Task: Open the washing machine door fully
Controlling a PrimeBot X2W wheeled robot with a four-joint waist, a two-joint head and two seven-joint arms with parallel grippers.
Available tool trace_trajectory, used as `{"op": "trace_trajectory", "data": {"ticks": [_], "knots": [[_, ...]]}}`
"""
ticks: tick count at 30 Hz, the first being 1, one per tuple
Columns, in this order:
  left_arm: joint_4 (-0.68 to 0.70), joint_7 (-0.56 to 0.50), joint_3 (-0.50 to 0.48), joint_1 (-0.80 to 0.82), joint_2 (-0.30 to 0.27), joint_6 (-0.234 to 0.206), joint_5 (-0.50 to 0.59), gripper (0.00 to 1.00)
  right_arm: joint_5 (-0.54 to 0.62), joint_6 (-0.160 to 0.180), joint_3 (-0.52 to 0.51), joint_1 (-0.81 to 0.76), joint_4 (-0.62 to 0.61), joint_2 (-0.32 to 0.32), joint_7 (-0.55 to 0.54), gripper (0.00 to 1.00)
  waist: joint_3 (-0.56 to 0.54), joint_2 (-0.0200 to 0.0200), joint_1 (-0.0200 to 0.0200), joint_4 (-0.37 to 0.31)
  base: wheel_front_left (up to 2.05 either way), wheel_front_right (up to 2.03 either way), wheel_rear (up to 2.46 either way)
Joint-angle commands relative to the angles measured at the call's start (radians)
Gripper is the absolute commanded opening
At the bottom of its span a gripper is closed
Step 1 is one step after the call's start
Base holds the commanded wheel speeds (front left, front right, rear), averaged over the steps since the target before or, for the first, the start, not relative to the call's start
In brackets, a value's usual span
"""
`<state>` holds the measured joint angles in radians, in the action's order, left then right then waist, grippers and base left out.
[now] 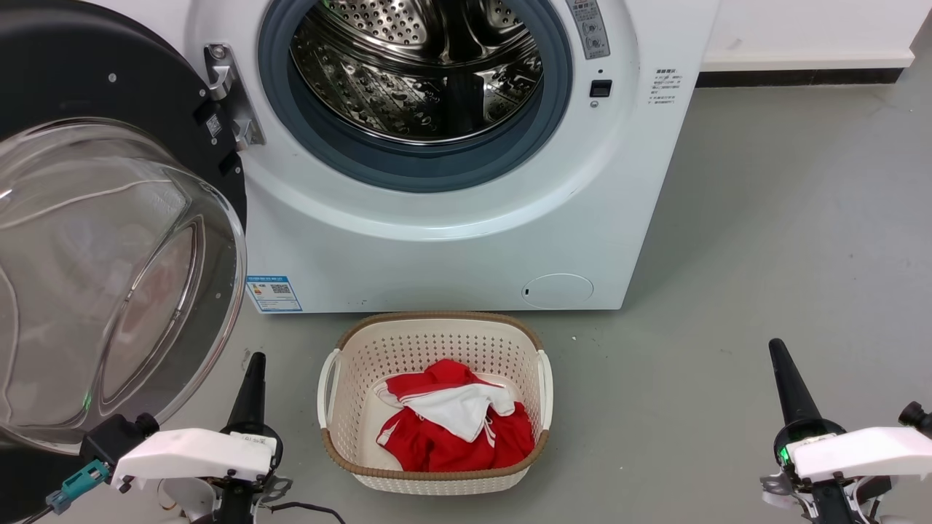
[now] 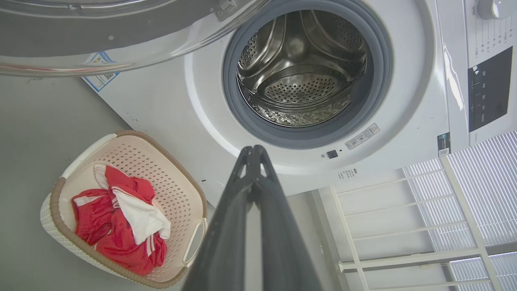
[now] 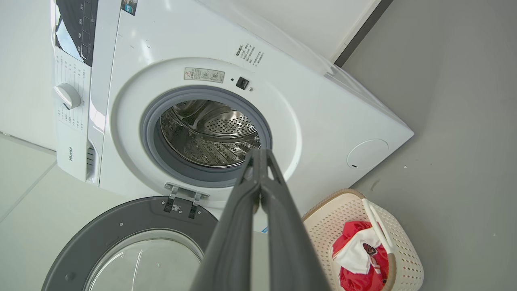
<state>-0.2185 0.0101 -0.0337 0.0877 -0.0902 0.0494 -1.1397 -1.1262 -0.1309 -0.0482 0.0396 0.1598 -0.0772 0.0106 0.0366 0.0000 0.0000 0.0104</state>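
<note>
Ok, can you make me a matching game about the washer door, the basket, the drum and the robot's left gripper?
Things:
1. washing machine door
2. basket
3. drum
4. left gripper

States:
A. shiny steel with little holes
B. shut, holding nothing
C. swung wide open
D. red and white clothes inside

Pairs: 1-C, 2-D, 3-A, 4-B

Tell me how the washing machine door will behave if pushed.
The washing machine door is probably rigid and will likely swing on its hinge rather than slide. Its bulging glass bowl looks heavy, smooth and likely slippery.
</note>
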Motion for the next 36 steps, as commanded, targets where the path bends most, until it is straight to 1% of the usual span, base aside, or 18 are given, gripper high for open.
{"op": "trace_trajectory", "data": {"ticks": [1, 17, 36], "knots": [[0.005, -0.005, -0.005, 0.020, 0.000, 0.007, -0.020, 0.00, -0.024, 0.000, -0.002, 0.019, -0.004, -0.007, -0.003, 0.00, -0.001, 0.0000, 0.0000, 0.000, 0.00, 0.00, 0.00], [-0.006, -0.044, -0.031, 0.023, 0.014, 0.033, -0.168, 0.00, -0.186, 0.000, -0.010, 0.037, 0.025, -0.005, -0.033, 0.00, -0.010, 0.0000, 0.0000, -0.003, 0.00, 0.00, 0.00], [-0.017, -0.085, -0.058, 0.023, 0.027, 0.058, -0.319, 0.00, -0.349, 0.000, -0.021, 0.054, 0.055, -0.002, -0.065, 0.00, -0.020, 0.0000, 0.0000, -0.006, 0.00, 0.00, 0.00]]}}
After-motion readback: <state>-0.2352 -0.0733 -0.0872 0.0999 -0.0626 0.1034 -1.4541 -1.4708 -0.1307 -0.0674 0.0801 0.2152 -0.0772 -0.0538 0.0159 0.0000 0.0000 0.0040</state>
